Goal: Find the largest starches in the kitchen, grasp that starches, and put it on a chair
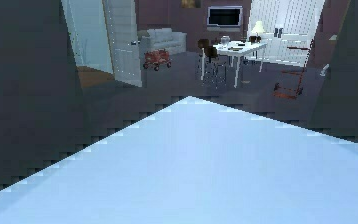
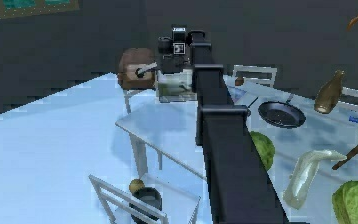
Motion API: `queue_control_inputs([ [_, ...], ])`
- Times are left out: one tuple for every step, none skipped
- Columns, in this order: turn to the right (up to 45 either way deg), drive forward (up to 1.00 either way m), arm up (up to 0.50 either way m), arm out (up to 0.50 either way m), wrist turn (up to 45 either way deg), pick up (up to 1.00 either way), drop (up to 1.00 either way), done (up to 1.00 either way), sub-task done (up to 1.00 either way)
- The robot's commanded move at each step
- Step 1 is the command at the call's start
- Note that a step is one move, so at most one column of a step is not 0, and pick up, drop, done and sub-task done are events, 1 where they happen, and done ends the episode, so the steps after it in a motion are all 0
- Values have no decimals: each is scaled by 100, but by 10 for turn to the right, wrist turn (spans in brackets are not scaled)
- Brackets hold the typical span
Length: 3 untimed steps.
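Arm (image 2: 222,130) reaches out over the pale tabletop (image 2: 177,125), well above the things on it, presumably so it passes over them without touching. At its far end is the gripper (image 2: 152,70), with the fingers (image 2: 143,72) pointing toward the arm side view's left.

Task's thing: a rounded brown lump (image 2: 135,58), loaf-like in shape and colour, sits right at the fingers. Judged to be the starch wanted. A thin white upright (image 2: 127,98) stands directly below it, possibly part of a chair. Cannot tell whether the lump hangs free or rests on something, so cannot tell whether the gripper holds it. The fingers' state cannot be told from these views either.

Other things on the tabletop:
- clear boxy container (image 2: 172,90), under the gripper's body
- black frying pan (image 2: 283,113), just right of the arm
- brown bottle (image 2: 329,92), tilted, farther right
- round green vegetable (image 2: 264,150), close beside the arm

Chairs: one white chair back (image 2: 255,74) at the tabletop's far side. A nearer white chair (image 2: 112,195) is at the bottom, with a dark rounded object (image 2: 142,200) on it.

Forward view: pale blue surface (image 1: 187,160) in front. Beyond it is a room with a white table (image 1: 237,48) and a red wagon (image 1: 157,58).

Judgement: the step is either securing the loaf or setting it on a chair. Risk is knocking the container beneath the wrist.
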Motion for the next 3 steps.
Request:
queue_control_inputs([
  [0,0,0,0,-450,0,0,0,0],
  [0,0,0,0,-450,0,0,0,0],
  [0,0,0,0,-180,0,0,0,0],
])
